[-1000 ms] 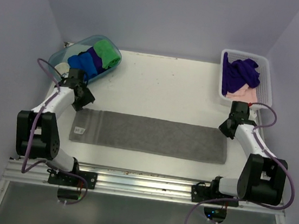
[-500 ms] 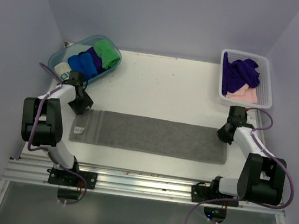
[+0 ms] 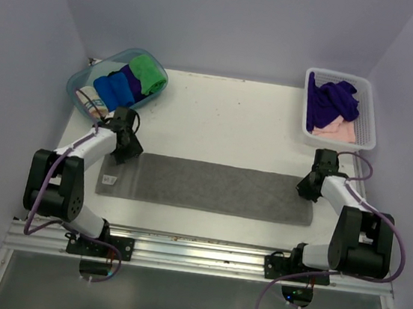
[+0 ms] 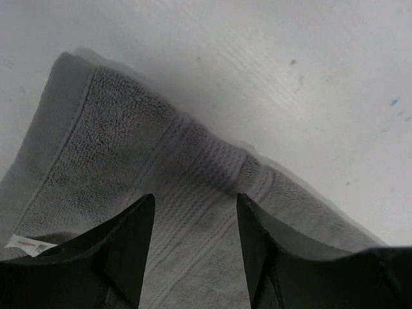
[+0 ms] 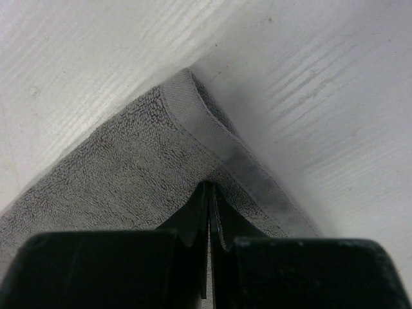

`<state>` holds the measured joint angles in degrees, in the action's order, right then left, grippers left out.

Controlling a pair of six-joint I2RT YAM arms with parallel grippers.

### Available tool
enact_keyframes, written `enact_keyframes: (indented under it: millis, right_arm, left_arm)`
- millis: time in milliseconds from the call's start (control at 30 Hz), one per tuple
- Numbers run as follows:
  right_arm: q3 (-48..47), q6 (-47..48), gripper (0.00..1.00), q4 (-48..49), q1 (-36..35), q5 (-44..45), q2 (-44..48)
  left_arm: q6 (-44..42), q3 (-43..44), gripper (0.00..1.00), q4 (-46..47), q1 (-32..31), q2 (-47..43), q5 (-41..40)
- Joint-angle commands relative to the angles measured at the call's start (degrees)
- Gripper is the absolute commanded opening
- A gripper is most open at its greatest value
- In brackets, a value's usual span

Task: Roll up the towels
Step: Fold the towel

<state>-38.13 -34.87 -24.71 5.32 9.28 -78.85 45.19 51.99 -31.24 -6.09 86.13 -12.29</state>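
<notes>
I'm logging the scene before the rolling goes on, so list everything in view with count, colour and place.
Flat grey terry towel: one, grey, spread lengthwise across the table's near half.
Translucent blue plastic tub: one, blue, back left.
Green rolled cloth, blue rolled cloth, dark purple rolled cloth, pale rolled cloth: one each, in the tub.
White plastic mesh basket: one, white, back right.
Crumpled dark purple towel: one, purple, in the basket.
Pale pink towel: one, pink, at the basket's near end.
White table: one, white, under everything.
Left tool: one, black, open, over the grey towel's far left corner.
Right tool: one, black, shut, at its far right corner.
</notes>
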Motion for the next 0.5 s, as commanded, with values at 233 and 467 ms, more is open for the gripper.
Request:
enact_keyframes:
  millis: [233,467]
  right_arm:
    - [1.92,-5.19,0.0,2.47,-9.26,-4.98,-1.66]
    - [-0.63,-10.56,0.0,2.21,-22.1,-5.5,-4.3]
  left_arm:
    - [0.08,-2.68,0.58,-1.01,5.54,3.18,-1.24]
    - [-2.83,-0.32,0.58,-2.93,13.12,2.12,-3.34]
